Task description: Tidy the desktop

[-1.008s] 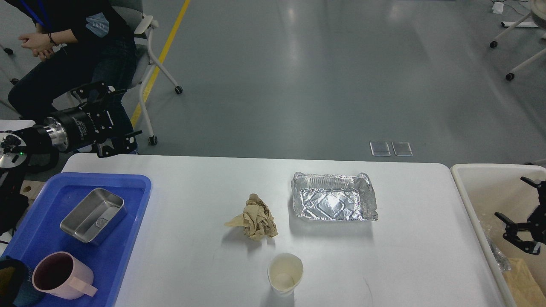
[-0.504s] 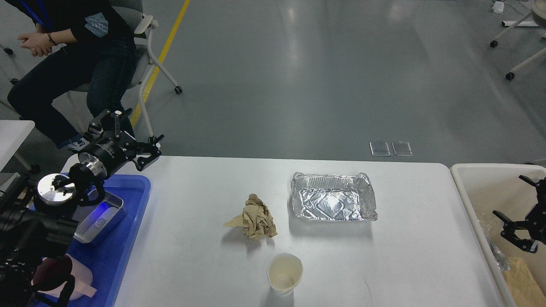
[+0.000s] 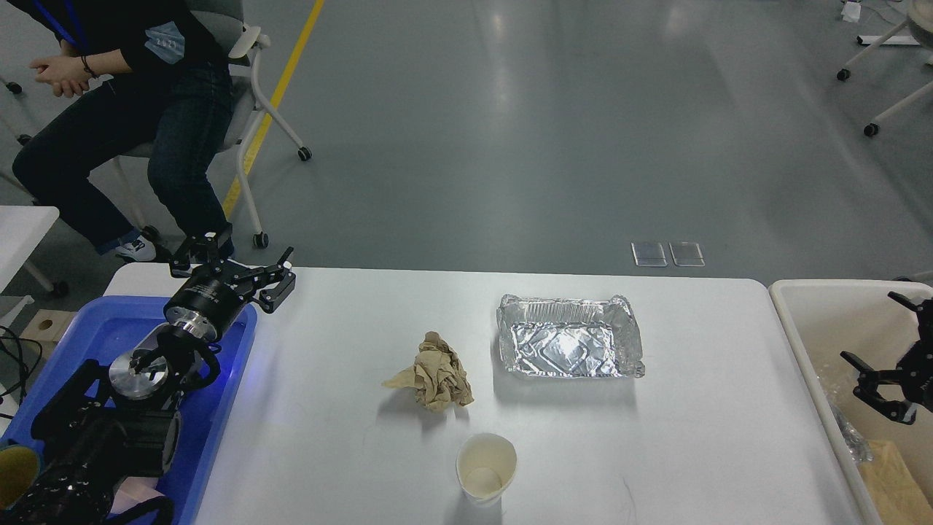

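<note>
i can't read any text from here. the seated person's dark top (image 3: 157, 44) carries a small pale patch with marks on it, but they are too blurred to make out.

The white worktop (image 3: 328, 408) has lots of bare room on its left half and along its far edge. Three things sit near the middle: a crumpled brown paper (image 3: 436, 380), a shiny foil tray (image 3: 569, 345) just to its right, and a paper cup (image 3: 486, 468) nearer the front. There is a gap between each of them. A blue tray (image 3: 226, 394) sits at the left end, and a cream bin (image 3: 809, 343) stands past the right end.
</note>
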You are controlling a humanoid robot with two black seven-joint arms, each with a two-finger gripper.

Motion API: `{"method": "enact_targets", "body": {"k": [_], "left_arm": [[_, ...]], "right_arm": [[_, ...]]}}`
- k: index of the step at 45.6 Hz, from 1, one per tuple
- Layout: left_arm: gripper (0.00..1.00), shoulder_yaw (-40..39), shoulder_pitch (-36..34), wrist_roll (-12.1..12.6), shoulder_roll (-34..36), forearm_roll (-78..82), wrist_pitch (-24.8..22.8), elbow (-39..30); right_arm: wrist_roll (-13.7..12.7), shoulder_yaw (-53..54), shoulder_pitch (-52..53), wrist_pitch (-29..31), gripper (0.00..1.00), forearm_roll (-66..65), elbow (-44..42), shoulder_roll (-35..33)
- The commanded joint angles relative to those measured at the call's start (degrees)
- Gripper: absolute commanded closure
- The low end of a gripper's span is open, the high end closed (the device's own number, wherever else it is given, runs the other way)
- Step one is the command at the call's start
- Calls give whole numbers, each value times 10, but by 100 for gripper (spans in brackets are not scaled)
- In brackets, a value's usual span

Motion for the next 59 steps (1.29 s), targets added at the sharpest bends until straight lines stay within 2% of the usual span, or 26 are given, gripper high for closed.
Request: {"method": "enact_targets", "body": {"k": [1,16,23,27,49,56,59], "left_arm": [[0,7,-1,-1,0,1,1,0],[0,9,4,-3,-1,3,4,0],[0,8,4,-5,-1,5,9,0],[0,8,9,-5,-4,5,10,0],[0,1,37,-6,-16,6,11,0],[0,1,34,-6,-19,5,11,0],[0,2,33,-6,-26,6,11,0]], "right_arm": [[4,5,3,-4,0,6,-2,3],[5,33,40,-7,0,11,-5,36],[7,121,60,4,0,11,-7,82],[7,135,66,27,0,10,-5,109],[0,140,76,12,0,11,-9,122],[0,132,69,23,0,10,-8,117],[0,110,66,48,0,3,-5,116]]}}
